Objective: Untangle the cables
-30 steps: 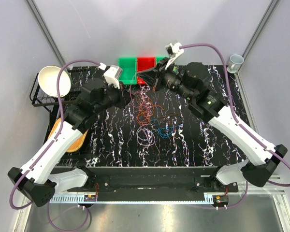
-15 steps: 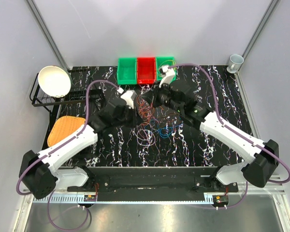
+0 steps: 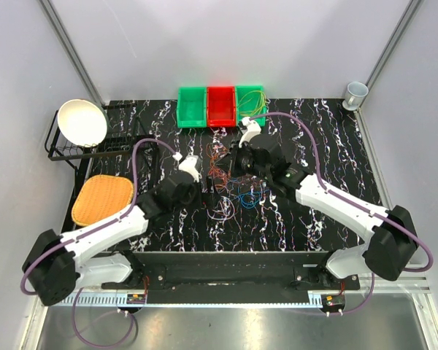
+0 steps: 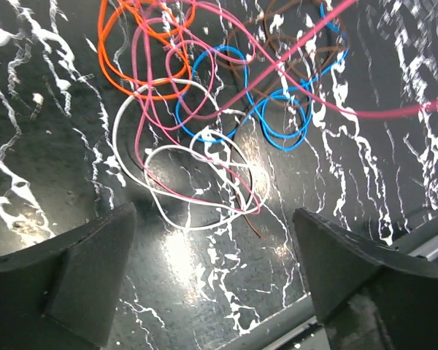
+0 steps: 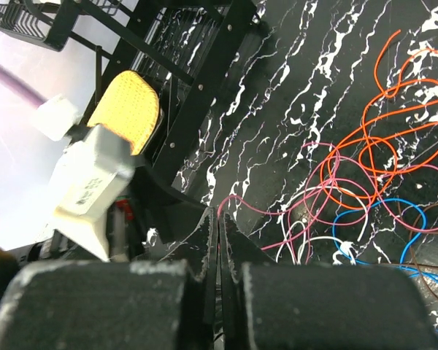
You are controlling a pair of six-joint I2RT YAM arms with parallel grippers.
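Black tabletop (image 3: pixel 328 131), cables (image 3: pixel 230 186) well inside its edges

The left arm (image 3: pixel 106 227) and right arm (image 3: pixel 339 205) meet over tangled cables (image 3: pixel 230 188) on the worktop (image 3: pixel 328 146); three bins (image 3: pixel 220 106) line the far edge, a bowl (image 3: pixel 82 122) sits left.
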